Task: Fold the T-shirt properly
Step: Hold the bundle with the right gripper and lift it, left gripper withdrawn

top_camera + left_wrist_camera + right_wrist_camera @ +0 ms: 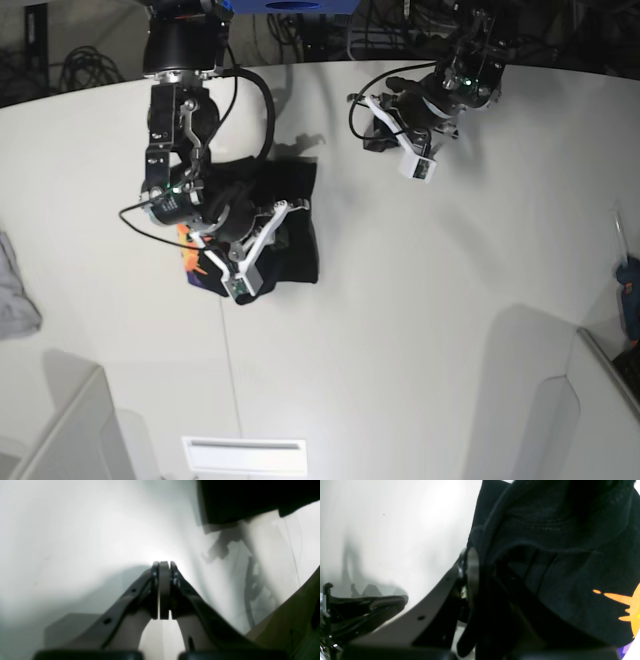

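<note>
a small grey cloth (14, 285) lies at the far left edge of the white desk (420, 300), well apart from everything else. a blue object (630, 300) shows at the right edge, too cut off to identify. dark cables (90, 65) hang behind the desk.

the black t-shirt (290, 215) lies bunched on the desk, left of centre in the base view, with an orange bit of print showing beside the right arm, which covers much of it.

the right gripper (480, 565) has its fingers (472, 572) clamped on a fold of the t-shirt. the left gripper (164, 566) hangs over bare desk, well apart from the shirt, its fingers (155, 580) pressed together with nothing between them.
</note>
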